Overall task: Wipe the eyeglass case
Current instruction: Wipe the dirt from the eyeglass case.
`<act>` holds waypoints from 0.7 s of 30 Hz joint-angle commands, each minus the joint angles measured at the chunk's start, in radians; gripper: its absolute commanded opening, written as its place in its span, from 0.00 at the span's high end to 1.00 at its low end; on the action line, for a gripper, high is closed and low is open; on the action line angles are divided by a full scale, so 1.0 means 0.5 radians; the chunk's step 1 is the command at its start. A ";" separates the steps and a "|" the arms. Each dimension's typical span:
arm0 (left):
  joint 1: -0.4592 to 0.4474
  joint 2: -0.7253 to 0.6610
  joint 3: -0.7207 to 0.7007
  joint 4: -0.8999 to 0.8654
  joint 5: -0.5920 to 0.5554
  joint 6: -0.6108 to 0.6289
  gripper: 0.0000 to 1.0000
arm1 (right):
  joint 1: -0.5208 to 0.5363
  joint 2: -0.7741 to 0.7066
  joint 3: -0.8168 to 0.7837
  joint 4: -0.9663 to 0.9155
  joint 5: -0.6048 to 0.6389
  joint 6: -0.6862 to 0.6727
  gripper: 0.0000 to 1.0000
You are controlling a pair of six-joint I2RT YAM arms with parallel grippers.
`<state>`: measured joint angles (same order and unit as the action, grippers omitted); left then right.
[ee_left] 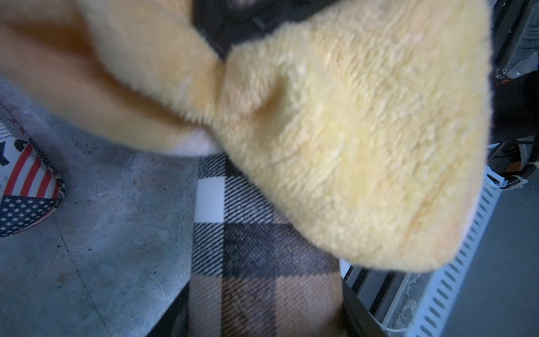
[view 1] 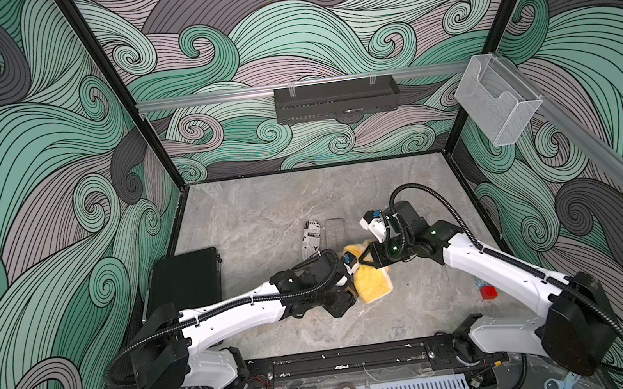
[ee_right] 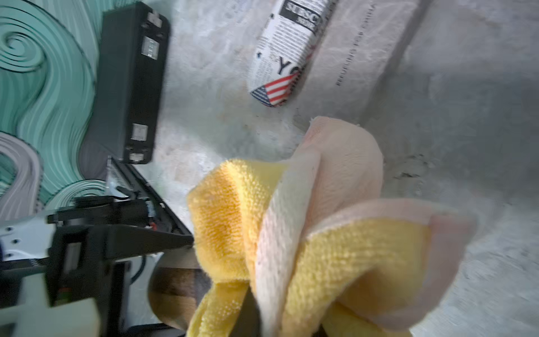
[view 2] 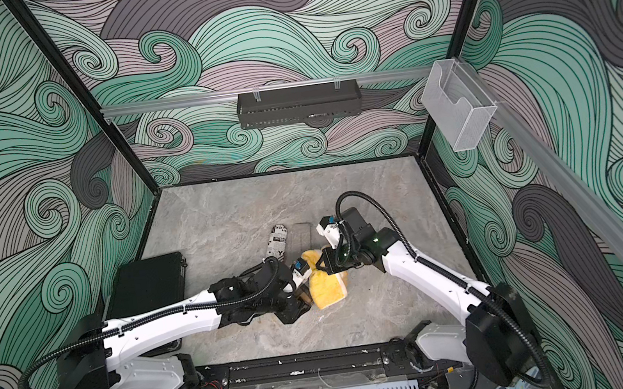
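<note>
While the right gripper (view 1: 368,263) is pinching a bunched fold of the yellow cloth (view 1: 373,287), jaws pressed tight together on it, the left gripper (view 1: 346,297) is clamping the plaid eyeglass case (ee_left: 256,248) between jaws that are standing about half open. All of this is happening near the middle of the table (view 1: 263,210), and the case is hanging clear of the surface. The cloth is draping right over the case and touching it. In both top views only a brown sliver is peeking out beside the left fingers, and the right fingertips are buried in the folds. In the left wrist view the cloth is filling most of the picture and blurring along one side. Farther back, a newspaper-print case (view 1: 312,238) is lying apart from the action, just beside a clear flat sleeve (view 1: 335,233) that is hard to make out.
</note>
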<state>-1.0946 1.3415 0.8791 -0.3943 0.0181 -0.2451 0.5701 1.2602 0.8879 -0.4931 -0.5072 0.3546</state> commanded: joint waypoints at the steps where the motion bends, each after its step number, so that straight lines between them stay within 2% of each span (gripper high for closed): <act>1: -0.012 -0.098 0.005 0.158 -0.042 -0.006 0.48 | 0.085 0.059 -0.034 0.181 -0.311 0.069 1.00; 4: -0.012 -0.119 -0.016 0.173 -0.042 -0.021 0.48 | 0.109 0.084 -0.036 0.146 -0.282 0.038 1.00; 8: -0.012 -0.133 -0.034 0.167 -0.036 -0.031 0.48 | 0.048 0.093 -0.013 -0.147 0.137 -0.024 1.00; 12: -0.011 -0.135 -0.046 0.178 -0.047 -0.037 0.48 | -0.010 0.048 0.002 -0.236 0.363 -0.001 1.00; 14: -0.013 -0.129 -0.046 0.178 -0.055 -0.035 0.48 | -0.008 0.048 0.020 -0.198 0.255 0.004 1.00; 18: -0.013 -0.122 -0.043 0.214 -0.054 -0.086 0.48 | 0.044 0.085 0.014 0.026 -0.182 0.040 1.00; 21: -0.011 -0.132 -0.059 0.252 -0.021 -0.109 0.48 | 0.114 0.109 0.004 0.120 -0.345 0.034 1.00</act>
<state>-1.0946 1.3113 0.8349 -0.3737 0.0147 -0.2794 0.5922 1.2991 0.8875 -0.4744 -0.5396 0.3653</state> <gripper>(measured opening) 0.567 0.117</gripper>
